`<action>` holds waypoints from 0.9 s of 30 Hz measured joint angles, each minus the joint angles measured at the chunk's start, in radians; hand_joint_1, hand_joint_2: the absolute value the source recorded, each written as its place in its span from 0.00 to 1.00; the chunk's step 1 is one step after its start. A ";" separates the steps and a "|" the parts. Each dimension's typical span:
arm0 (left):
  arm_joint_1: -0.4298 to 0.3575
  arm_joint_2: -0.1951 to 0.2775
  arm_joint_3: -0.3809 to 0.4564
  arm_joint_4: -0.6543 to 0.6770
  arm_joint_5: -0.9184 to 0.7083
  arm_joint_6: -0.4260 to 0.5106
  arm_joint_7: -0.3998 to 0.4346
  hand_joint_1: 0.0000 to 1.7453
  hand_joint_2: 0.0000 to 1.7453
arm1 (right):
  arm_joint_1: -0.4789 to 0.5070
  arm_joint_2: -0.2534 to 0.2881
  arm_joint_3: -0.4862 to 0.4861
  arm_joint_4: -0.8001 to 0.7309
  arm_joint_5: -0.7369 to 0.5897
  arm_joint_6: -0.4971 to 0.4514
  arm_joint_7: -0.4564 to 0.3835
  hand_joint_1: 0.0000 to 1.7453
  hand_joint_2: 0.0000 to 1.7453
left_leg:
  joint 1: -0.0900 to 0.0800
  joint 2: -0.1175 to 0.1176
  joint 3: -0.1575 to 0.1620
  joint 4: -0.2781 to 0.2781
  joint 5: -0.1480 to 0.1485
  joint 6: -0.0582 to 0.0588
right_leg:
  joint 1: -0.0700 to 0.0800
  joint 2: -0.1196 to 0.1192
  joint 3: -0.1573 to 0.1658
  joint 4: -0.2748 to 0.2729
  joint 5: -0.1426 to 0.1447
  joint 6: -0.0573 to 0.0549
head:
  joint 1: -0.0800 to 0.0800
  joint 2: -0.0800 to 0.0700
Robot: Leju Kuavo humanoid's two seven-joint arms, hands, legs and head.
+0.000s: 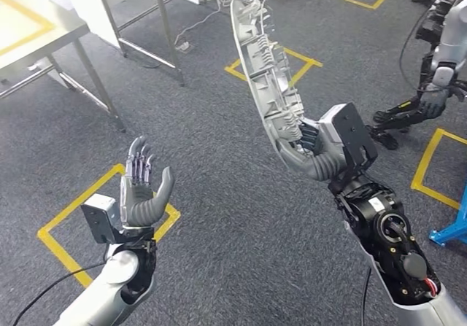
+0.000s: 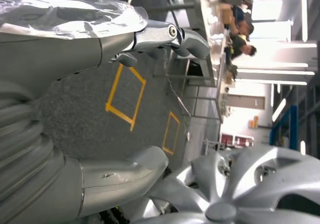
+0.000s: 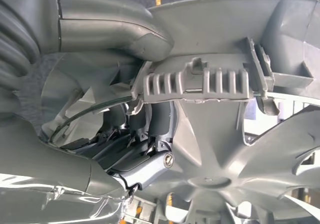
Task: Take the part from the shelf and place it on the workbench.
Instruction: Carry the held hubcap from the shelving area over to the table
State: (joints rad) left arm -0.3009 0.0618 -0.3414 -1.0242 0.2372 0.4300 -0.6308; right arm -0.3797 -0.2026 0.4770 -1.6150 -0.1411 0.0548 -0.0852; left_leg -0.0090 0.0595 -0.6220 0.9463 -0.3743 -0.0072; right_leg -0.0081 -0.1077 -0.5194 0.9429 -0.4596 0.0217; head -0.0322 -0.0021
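The part is a silver-grey plastic wheel cover (image 1: 263, 63), seen edge-on in the head view and rising up and away from my right hand (image 1: 319, 147). That hand grips its lower rim, thumb on one face and fingers on the ribbed inner face. Up close, the right wrist view has the thumb (image 3: 113, 31) pressed on the rim's outer side and dark fingers (image 3: 151, 164) against its inner side. My left hand (image 1: 140, 191) is raised at the lower left, palm inward, fingers spread, holding nothing. The cover's spoked face (image 2: 241, 184) appears past my left hand's thumb (image 2: 124, 171).
Grey carpet carries yellow taped squares (image 1: 104, 216). Metal-legged tables (image 1: 60, 30) stand at the far left. Another robot (image 1: 441, 71) stands at the far right, and a blue frame (image 1: 454, 227) sits by the right edge. People (image 2: 241, 31) are at a distant bench.
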 joint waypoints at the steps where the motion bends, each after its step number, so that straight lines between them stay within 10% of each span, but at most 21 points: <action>1: 0.007 0.004 0.001 -0.002 0.000 0.004 0.002 0.00 1.00 | 0.001 -0.001 -0.003 -0.001 0.002 -0.001 0.000 1.00 1.00 | 0.001 -0.015 0.000 -0.001 0.000 0.008 | -0.001 -0.010 0.004 -0.001 -0.003 0.005 | 0.003 0.000; 4: 0.021 0.014 0.003 -0.008 0.000 0.010 0.007 0.00 1.00 | 0.008 -0.005 -0.015 -0.003 0.006 -0.006 0.000 1.00 1.00 | 0.009 -0.049 0.009 -0.008 0.001 0.025 | -0.009 0.041 -0.015 0.054 -0.046 0.018 | 0.008 0.000; 7: 0.027 0.016 0.004 -0.011 0.001 0.011 0.013 0.00 1.00 | 0.021 -0.012 -0.026 -0.004 0.006 -0.007 0.000 1.00 1.00 | 0.010 -0.086 0.012 -0.008 0.001 0.034 | -0.011 0.100 -0.120 0.266 -0.135 0.021 | 0.028 0.000; 9: 0.036 0.019 0.004 -0.011 0.002 0.011 0.017 0.00 1.00 | 0.031 -0.015 -0.029 -0.004 0.007 -0.009 0.001 1.00 1.00 | 0.009 -0.116 0.015 -0.006 0.000 0.035 | -0.010 0.105 -0.158 0.321 -0.129 0.020 | 0.036 0.000; 13: 0.044 0.025 0.004 -0.014 0.002 0.011 0.020 0.00 1.00 | 0.039 -0.021 -0.036 -0.005 0.007 -0.011 0.003 1.00 1.00 | 0.010 -0.177 0.014 0.007 -0.006 0.025 | -0.018 0.164 -0.065 0.081 0.006 0.013 | 0.049 0.000; 16: 0.053 0.031 0.006 -0.018 0.002 0.014 0.025 0.00 1.00 | 0.041 -0.022 -0.040 -0.010 0.007 -0.012 0.003 1.00 1.00 | 0.013 -0.215 -0.001 0.010 0.000 0.009 | -0.020 0.176 -0.034 0.026 0.008 0.007 | 0.052 0.000; 19: 0.066 0.045 0.014 -0.030 0.000 0.021 0.036 0.00 1.00 | 0.043 -0.022 -0.042 -0.015 0.007 -0.014 0.009 1.00 1.00 | 0.007 -0.162 -0.025 0.048 -0.025 -0.007 | -0.024 0.137 -0.028 0.018 0.014 -0.009 | 0.042 0.000; 21: 0.069 0.050 0.019 -0.041 -0.002 0.026 0.043 0.00 1.00 | 0.045 -0.023 -0.046 -0.017 0.007 -0.015 0.012 1.00 1.00 | 0.007 -0.092 -0.086 0.172 -0.088 -0.016 | -0.022 0.108 -0.026 0.015 0.015 -0.018 | 0.027 0.000; 24: 0.081 0.056 0.023 -0.052 -0.005 0.030 0.053 0.00 1.00 | 0.048 -0.023 -0.048 -0.017 0.007 -0.015 0.015 1.00 1.00 | 0.015 -0.067 -0.157 0.313 -0.125 -0.025 | -0.020 0.066 -0.025 0.015 0.012 -0.021 | 0.017 0.000; 27: 0.085 0.064 0.028 -0.069 -0.009 0.031 0.058 0.00 1.00 | 0.048 -0.023 -0.048 -0.018 0.007 -0.011 0.021 1.00 1.00 | 0.015 -0.027 -0.067 0.140 -0.039 -0.020 | -0.019 0.028 -0.017 0.015 0.005 -0.015 | 0.002 0.000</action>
State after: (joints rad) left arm -0.2154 0.1258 -0.3136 -1.0930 0.2283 0.4610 -0.5724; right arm -0.3314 -0.2258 0.4286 -1.6330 -0.1343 0.0437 -0.0638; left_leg 0.0057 0.0326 -0.6887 1.0867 -0.4131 -0.0276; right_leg -0.0269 -0.0795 -0.5368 0.9581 -0.4549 0.0065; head -0.0303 -0.0023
